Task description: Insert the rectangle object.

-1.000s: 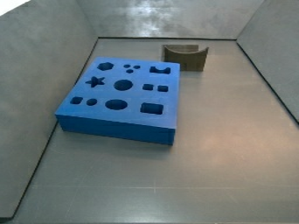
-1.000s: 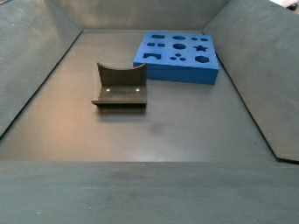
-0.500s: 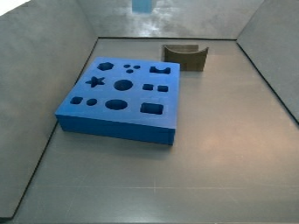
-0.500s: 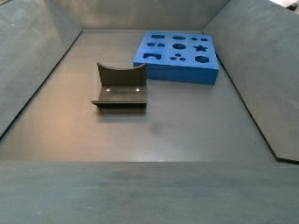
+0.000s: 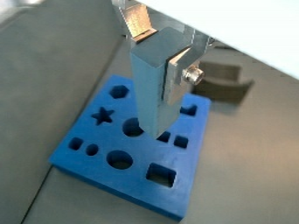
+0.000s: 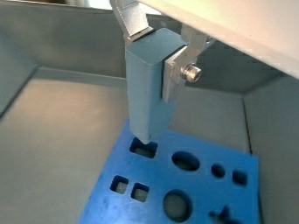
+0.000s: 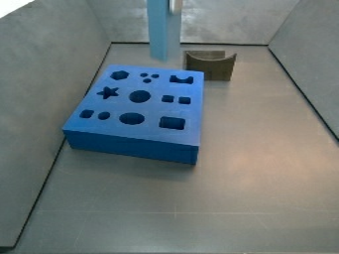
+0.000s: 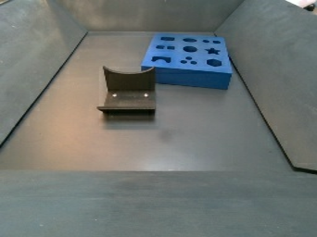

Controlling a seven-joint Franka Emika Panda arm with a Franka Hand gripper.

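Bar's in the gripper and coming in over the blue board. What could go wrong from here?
1. The rectangle object hangs upright in the gripper, above the blue board. Its lower end overlaps a rectangular hole in a wrist view, but true alignment is unclear; it could jam on the rim.
2. The board holds several similar square holes, so a wrong pick is possible.
3. The gripper holds only the bar's top, so contact could tilt it.

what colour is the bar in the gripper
Light blue bar, paler than the board, held in the gripper; clearest in a wrist view.
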